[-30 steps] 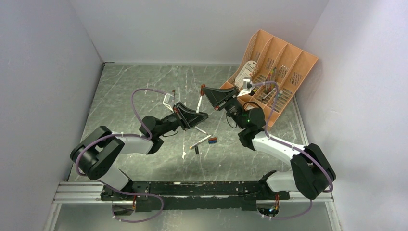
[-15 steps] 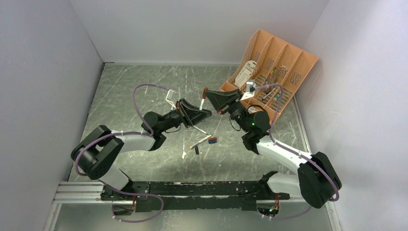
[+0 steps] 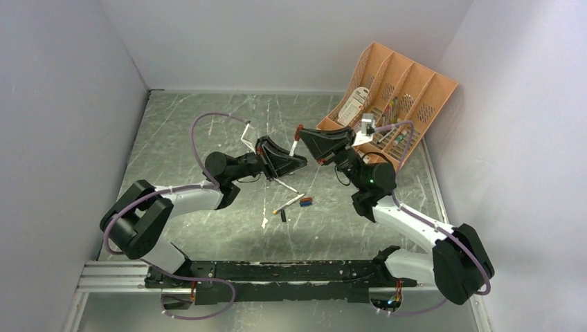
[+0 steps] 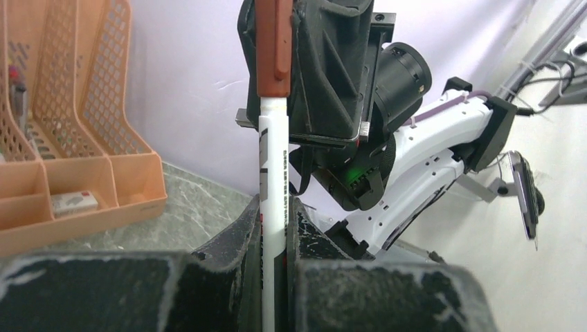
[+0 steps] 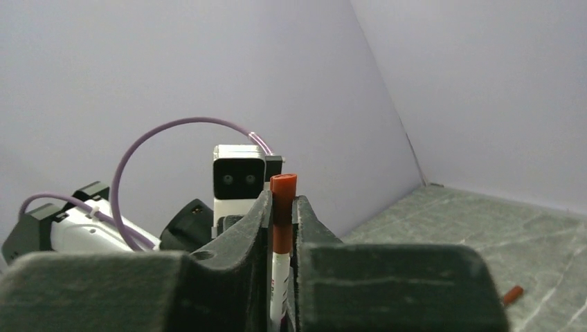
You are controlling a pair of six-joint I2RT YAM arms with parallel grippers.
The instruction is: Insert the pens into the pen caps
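One white pen (image 3: 294, 146) is held upright above the middle of the table. My left gripper (image 3: 299, 162) is shut on its barrel, and in the left wrist view the barrel (image 4: 273, 173) stands between my left gripper's (image 4: 273, 207) fingers. A red cap (image 3: 298, 129) sits on the pen's upper end. My right gripper (image 3: 302, 134) is shut on this cap. In the right wrist view the cap (image 5: 282, 207) is clamped in my right gripper (image 5: 282, 204), with the white barrel (image 5: 278, 283) below it. The cap also shows in the left wrist view (image 4: 274, 48).
The orange slotted organizer (image 3: 394, 104) stands at the back right, with pens in its slots. Loose on the table below the grippers lie a pen (image 3: 289, 203), a blue cap (image 3: 306, 201), a dark cap (image 3: 283, 216) and a white pen (image 3: 265, 221). A small red piece (image 5: 511, 295) lies on the table.
Both grippers and the pen between them have shifted a little right and up. The grips are unchanged.
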